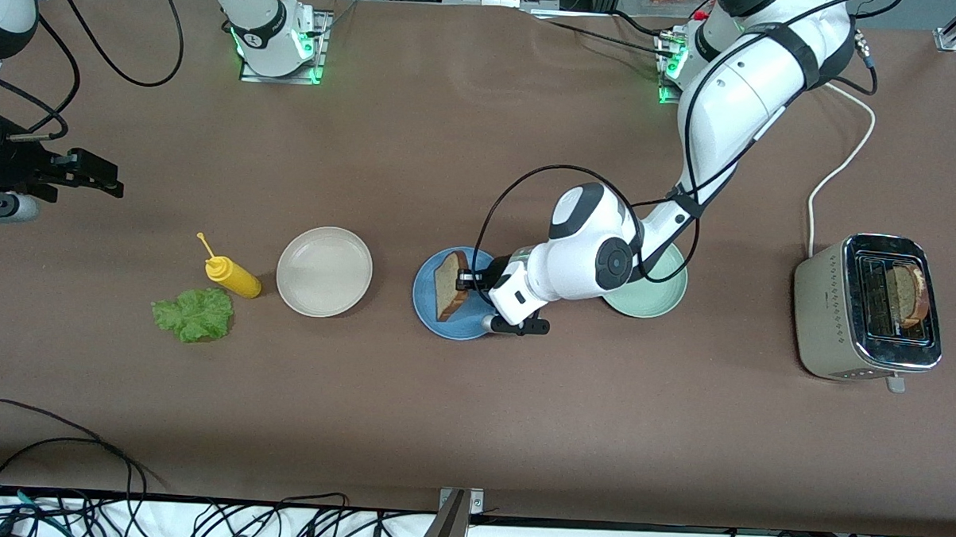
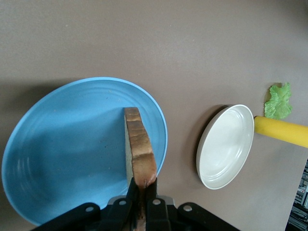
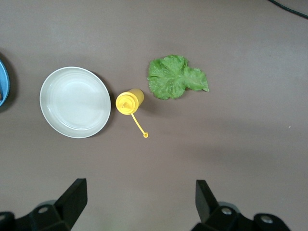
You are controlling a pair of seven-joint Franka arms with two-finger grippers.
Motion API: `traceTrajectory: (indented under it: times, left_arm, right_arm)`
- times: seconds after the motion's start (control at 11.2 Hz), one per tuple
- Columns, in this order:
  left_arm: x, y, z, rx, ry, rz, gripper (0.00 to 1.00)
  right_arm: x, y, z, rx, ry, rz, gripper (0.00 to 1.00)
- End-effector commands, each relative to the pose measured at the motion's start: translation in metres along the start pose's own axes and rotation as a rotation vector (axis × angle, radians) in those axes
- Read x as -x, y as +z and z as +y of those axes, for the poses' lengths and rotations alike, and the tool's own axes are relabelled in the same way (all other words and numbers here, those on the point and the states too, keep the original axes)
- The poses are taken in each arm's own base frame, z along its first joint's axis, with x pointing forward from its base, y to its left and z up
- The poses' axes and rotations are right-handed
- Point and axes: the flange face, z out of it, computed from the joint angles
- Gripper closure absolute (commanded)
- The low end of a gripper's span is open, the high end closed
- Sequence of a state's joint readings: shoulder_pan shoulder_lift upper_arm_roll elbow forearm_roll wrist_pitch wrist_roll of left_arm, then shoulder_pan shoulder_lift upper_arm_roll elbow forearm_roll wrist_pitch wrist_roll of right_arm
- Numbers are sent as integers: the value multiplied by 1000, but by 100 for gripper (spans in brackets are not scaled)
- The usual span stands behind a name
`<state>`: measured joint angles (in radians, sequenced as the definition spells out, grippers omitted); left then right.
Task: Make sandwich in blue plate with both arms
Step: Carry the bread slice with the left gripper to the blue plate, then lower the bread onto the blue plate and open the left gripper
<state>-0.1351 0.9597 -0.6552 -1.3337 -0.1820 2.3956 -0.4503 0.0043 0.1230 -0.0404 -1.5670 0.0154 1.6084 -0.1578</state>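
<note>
Front view: the round matte blue plate [image 1: 433,311] is seen near the middle of the brown table [image 1: 472,427], and the left gripper [image 1: 471,282] is over it, closed on 1 slice of bread [image 1: 449,286] by its crust. In the left wrist view the bread slice [image 2: 138,149] is held on its edge over the blue plate [image 2: 57,144], and the black fingers [image 2: 131,192] are pressed on both faces of it. Whether the lower edge touches the plate cannot be told.

A pale green plate [image 1: 660,303] lies just beside the blue plate, toward the left arm's end of the table, and is partly covered by the left arm. A round beige plate [image 1: 324,271] lies near the blue plate toward the right arm's end, with bare table between them. A yellow squeeze bottle [image 1: 232,275] lies just beside the beige plate, and the ruffled green lettuce leaf [image 1: 194,314] lies flat close to the bottle, nearer to the front camera.

A silver toaster [image 1: 866,310] stands well apart at the left arm's end, with 1 more slice of bread [image 1: 906,295] in its slot.

The right gripper [image 1: 92,174] waits with its jaws wide and empty, over bare table at the right arm's end. Wide bare table is seen nearer to the camera than all the plates.
</note>
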Motion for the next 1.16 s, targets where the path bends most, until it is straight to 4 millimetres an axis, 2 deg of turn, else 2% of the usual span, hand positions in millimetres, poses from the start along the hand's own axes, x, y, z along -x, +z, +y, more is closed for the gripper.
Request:
traceTrajectory:
  times: [0.0,0.09,0.18,0.27,0.36,0.63,0.89,0.98,1.07]
  left_arm:
    - [-6,7,3,39,22,-3,100]
    - [-8,6,1,37,21,0,100]
    - [-8,6,0,33,36,-1,77]
    - [-8,8,-3,27,60,-3,13]
    - [-8,8,-5,22,60,0,0]
    - [-14,-3,-7,9,70,19,0]
    - [-13,-16,1,-64,107,63,0]
    - [-11,-24,7,-74,112,58,0]
    - [-8,-40,13,-90,121,50,0]
  right_arm:
    - [2,-1,-2,6,2,9,0]
    - [2,-1,-2,6,2,9,0]
    - [2,-1,-1,7,3,8,0]
    - [2,-1,-2,6,2,9,0]
    - [2,0,-1,7,3,7,0]
    - [2,0,-2,5,4,6,0]
    - [1,1,-5,7,-1,5,0]
    - [0,1,-6,8,-3,5,0]
    - [-1,1,-6,9,-3,11,0]
